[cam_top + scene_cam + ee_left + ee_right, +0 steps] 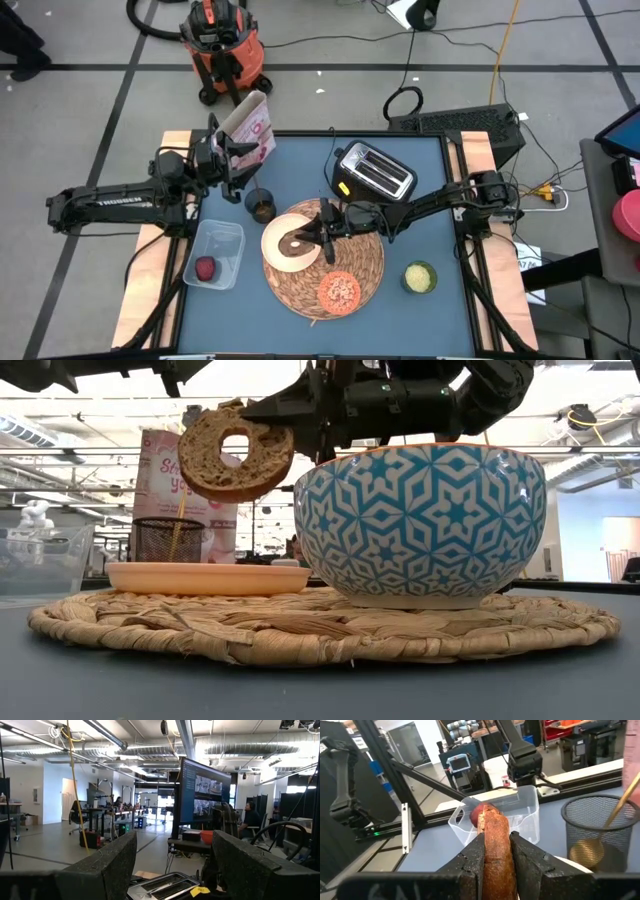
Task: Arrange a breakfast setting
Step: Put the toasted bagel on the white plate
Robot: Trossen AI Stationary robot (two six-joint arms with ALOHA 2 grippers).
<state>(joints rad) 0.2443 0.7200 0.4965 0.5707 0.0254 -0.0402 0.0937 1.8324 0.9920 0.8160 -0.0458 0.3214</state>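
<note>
Straw is what the whole setting rests on: a round woven placemat (pixel 325 265) lies on the blue bench (pixel 440 190), carrying the bowl (pixel 420 525), orange inside and patterned blue and white outside, and beside it a cream plate. Above the plate the right gripper (pixel 322 238) hangs with its fingers (pixel 470 865) clamped on a brown bagel (pixel 236 452), which is held on edge, clear of the bowl's rim, its hole plain to see from bench height.

Over at the far left corner the left gripper (pixel 238 160) sits just beside the pink-white cereal box (pixel 253 125); its fingers (pixel 107 865) stand apart with nothing between them. Near it is the dark mesh cup (pixel 260 206) with a gold metal spoon (pixel 620 810) standing in it, just off the placemat's edge.

A clear plastic tub (pixel 213 253) to the left of the placemat holds the small dark-red fruit (pixel 205 269). A silver toaster (pixel 374 175) stands beyond the mat, and a small green-yellow cup (pixel 420 276) sits to its right.
</note>
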